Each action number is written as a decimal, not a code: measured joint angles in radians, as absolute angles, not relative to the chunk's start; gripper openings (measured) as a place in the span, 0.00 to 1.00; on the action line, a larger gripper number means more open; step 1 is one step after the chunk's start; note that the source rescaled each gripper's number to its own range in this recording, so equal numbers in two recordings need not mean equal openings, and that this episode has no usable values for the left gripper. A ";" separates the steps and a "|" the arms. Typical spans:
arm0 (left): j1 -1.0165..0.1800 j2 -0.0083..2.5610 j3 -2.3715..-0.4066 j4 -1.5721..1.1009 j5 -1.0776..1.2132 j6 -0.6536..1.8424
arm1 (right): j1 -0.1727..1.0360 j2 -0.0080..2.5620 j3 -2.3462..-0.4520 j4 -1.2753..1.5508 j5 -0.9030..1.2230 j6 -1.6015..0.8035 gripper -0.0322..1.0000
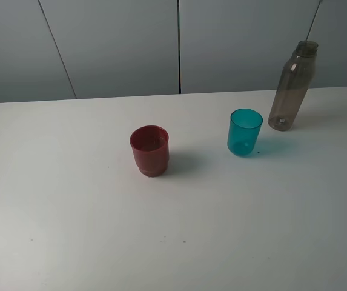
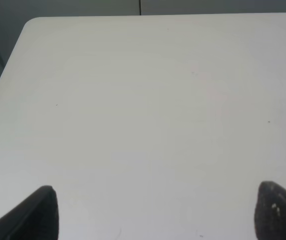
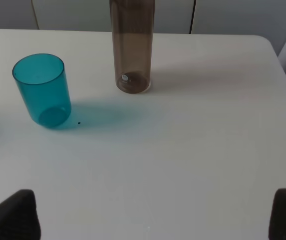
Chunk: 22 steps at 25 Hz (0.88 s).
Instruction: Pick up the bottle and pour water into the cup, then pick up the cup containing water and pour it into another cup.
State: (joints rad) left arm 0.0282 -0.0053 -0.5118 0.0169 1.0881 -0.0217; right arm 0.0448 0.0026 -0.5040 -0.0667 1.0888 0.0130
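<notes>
bottle [image 1: 293,85]: upright, far right of table [image 1: 70,230]
teal cup [image 1: 244,131]: just left of bottle, apart
red cup [image 1: 149,150]: mid-table, well left of teal
L gripper [image 2: 155,212]: spread, empty
R gripper [image 3: 155,215]: spread wide, empty, short of bottle

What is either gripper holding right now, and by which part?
Nothing. Both the left gripper and the right gripper are open over bare table. The bottle, teal cup and red cup stand free.

No readable text, labels, brands or numbers anywhere. Bottle [image 1: 292,85], teal cup [image 1: 244,131], red cup [image 1: 149,150] and table [image 1: 70,230] all plain, unmarked.
</notes>
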 joint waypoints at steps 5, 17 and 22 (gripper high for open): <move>0.028 -0.005 -0.512 0.017 1.088 -0.022 | 0.034 0.001 -0.504 -0.067 1.089 0.011 1.00; 0.028 -0.005 -0.512 0.017 1.088 -0.022 | -0.046 0.001 -0.504 -0.067 1.089 0.011 1.00; 0.028 -0.005 -0.512 0.017 1.088 -0.022 | -0.047 0.001 -0.504 -0.067 1.089 0.011 1.00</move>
